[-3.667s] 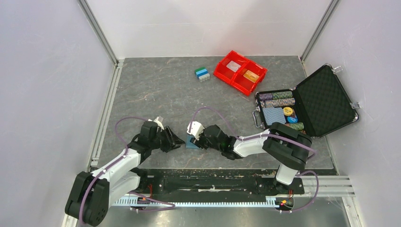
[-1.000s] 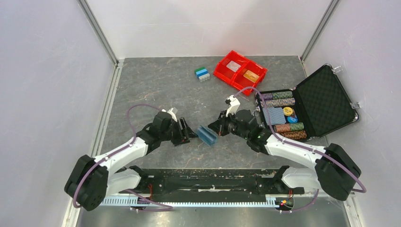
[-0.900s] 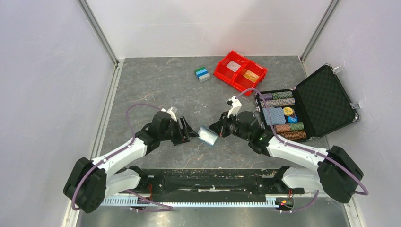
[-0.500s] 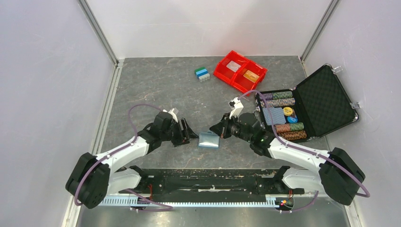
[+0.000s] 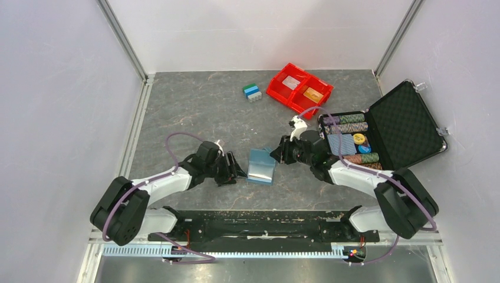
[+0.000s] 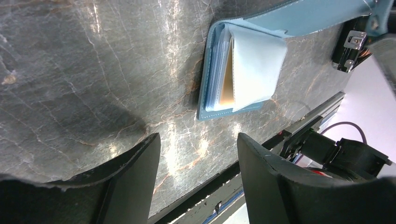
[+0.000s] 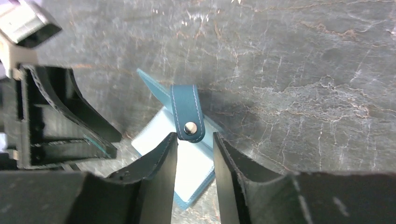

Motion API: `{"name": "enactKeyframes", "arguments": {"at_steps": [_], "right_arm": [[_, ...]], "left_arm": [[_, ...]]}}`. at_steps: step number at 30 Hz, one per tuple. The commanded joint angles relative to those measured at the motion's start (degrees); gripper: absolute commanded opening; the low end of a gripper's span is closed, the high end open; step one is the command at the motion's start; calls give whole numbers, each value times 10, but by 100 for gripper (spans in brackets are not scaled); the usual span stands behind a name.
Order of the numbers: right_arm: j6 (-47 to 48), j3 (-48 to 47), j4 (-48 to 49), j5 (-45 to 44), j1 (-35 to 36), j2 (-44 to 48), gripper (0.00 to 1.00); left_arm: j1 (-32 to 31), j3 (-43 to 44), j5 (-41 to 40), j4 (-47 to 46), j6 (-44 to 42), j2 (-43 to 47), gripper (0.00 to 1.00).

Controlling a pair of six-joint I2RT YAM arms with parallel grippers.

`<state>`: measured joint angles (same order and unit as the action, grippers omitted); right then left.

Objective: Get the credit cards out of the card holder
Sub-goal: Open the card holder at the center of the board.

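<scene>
Top external: card holder lies open on the table, near centre, between both grippers; left gripper just left of it, spread wide, empty; right gripper at its far-right edge, fingers narrowly parted either side of the snap strap, contact cannot be told; credit cards sit inside the sleeves, orange edge showing; risk: holder looks unpinned, so pulling a card could drag it along; thin sleeve could get pinched with the card.
</scene>
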<state>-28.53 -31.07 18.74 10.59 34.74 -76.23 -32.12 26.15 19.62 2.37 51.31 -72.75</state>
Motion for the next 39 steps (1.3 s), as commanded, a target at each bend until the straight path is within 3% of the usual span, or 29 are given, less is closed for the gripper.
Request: {"name": "enactKeyframes", "arguments": {"at_steps": [1, 7, 14, 21, 31, 39], "right_arm": [[75, -36, 22, 53, -3, -30, 41], [98, -40, 23, 66, -4, -58, 53], [97, -28, 20, 26, -12, -100, 51], [65, -11, 48, 46, -13, -126, 45], [12, 21, 86, 45, -14, -154, 28], [-62, 45, 118, 81, -14, -160, 23]], "left_arm": [[-1, 15, 5, -40, -30, -12, 68], [0, 47, 8, -41, -32, -43, 68], [-1, 44, 10, -41, -31, -52, 67], [-1, 20, 14, -75, -14, -52, 66], [-2, 13, 24, -130, 5, -89, 58], [-2, -16, 24, -131, 2, -65, 59]]}}
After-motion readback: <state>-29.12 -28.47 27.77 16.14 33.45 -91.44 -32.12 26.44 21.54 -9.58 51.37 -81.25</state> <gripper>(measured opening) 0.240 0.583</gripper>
